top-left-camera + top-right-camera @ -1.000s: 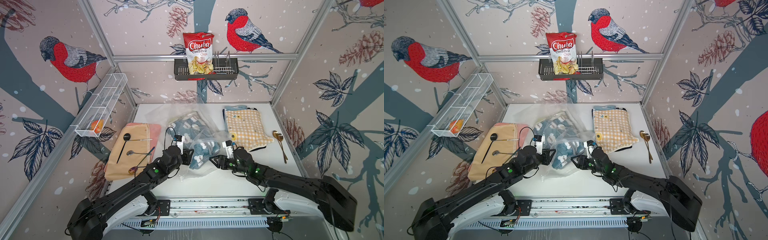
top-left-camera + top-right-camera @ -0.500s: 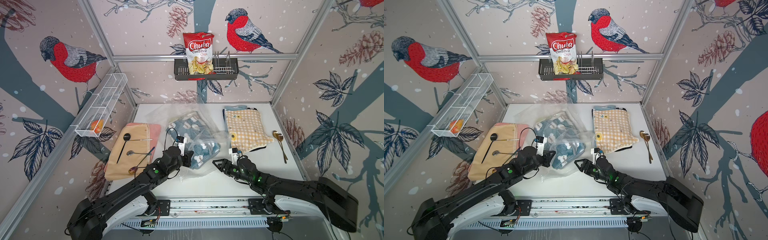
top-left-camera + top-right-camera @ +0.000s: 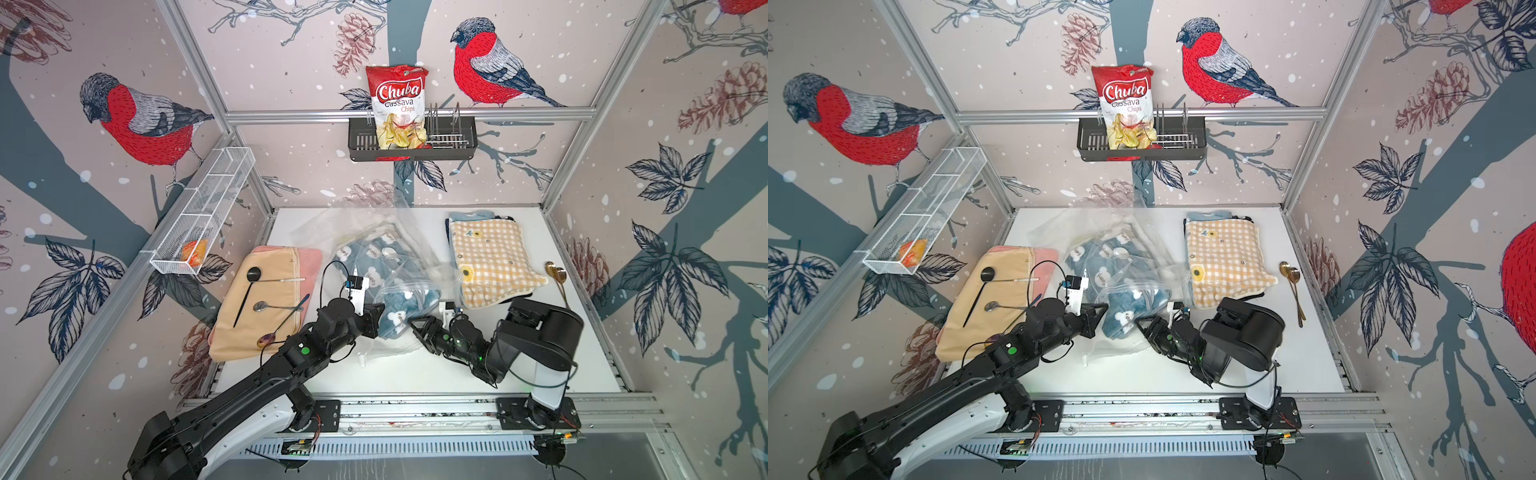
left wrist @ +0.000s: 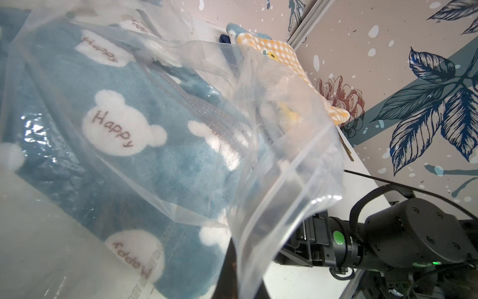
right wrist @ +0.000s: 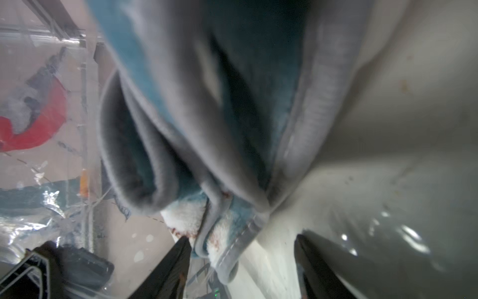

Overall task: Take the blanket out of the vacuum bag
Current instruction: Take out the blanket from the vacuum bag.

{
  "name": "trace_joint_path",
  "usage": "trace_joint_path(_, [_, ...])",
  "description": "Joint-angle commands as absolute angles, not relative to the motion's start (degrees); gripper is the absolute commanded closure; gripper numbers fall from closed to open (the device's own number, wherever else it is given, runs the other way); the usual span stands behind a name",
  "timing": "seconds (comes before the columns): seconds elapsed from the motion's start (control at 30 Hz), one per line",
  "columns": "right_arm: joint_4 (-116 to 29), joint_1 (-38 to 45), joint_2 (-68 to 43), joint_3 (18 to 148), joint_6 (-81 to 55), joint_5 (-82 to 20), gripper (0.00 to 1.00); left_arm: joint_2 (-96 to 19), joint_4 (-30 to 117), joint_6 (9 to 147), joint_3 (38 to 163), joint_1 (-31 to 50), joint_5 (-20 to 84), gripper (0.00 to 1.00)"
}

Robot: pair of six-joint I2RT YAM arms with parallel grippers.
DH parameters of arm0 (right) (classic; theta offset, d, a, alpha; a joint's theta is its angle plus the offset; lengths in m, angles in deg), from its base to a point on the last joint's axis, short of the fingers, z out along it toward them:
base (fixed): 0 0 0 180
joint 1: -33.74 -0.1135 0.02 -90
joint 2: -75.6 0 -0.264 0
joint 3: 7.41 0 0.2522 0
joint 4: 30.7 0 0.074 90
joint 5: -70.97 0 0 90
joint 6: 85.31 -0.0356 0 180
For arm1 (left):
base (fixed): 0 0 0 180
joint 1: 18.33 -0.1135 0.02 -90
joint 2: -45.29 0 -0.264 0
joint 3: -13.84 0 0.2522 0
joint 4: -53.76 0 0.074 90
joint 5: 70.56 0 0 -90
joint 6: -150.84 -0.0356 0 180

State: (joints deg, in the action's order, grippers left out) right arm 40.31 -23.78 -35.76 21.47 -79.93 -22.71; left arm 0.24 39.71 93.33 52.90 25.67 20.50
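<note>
Top views: 1 vacuum bag [image 3: 409,266], 1 blanket [image 3: 399,311]; left end effector [image 3: 376,320] pinching bag; right end effector [image 3: 417,326] spread.

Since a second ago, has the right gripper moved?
Yes. The right gripper has moved down toward the table.

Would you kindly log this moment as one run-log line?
left gripper: shut on vacuum bag | right gripper: open at blanket edge | blanket: still partly inside bag
</note>
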Motion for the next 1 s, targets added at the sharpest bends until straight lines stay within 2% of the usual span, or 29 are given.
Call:
trace_joint_path(0.0, [53.6, -24.5, -40.9, 20.9, -85.4, -22.1, 0.37, 0.8, 42.1, 93.7, 52.2, 25.7, 20.8, 1.0])
trace_joint_path(0.2, [53.1, -24.4, -43.7, 21.9, -86.1, -22.0, 0.37, 0.0, 43.7, 94.2, 51.3, 25.7, 21.4, 1.0])
trace_joint_path(0.73, [44.8, -24.8, -40.8, 26.7, -83.4, -18.6, 0.35, -1.3, 44.8, 94.5, 51.7, 25.7, 22.8, 1.0])
trace_joint_path(0.77, [45.0, -24.9, -40.4, 26.7, -83.1, -18.4, 0.36, -1.3, 44.8, 94.5, 51.6, 25.7, 22.7, 1.0])
trace_joint_path(0.87, [44.8, -24.8, -38.4, 26.6, -81.9, -18.9, 0.52, -1.0, 44.8, 94.5, 51.4, 25.7, 22.6, 1.0])
trace_joint_path(0.93, [43.7, -24.9, -36.7, 26.9, -81.2, -19.6, 0.66, -1.1, 44.8, 94.4, 51.4, 25.7, 22.5, 1.0])
trace_joint_path(0.97, [43.3, -25.0, -36.0, 27.1, -80.9, -19.7, 0.69, -1.2, 44.8, 94.4, 51.4, 25.7, 22.6, 1.0])
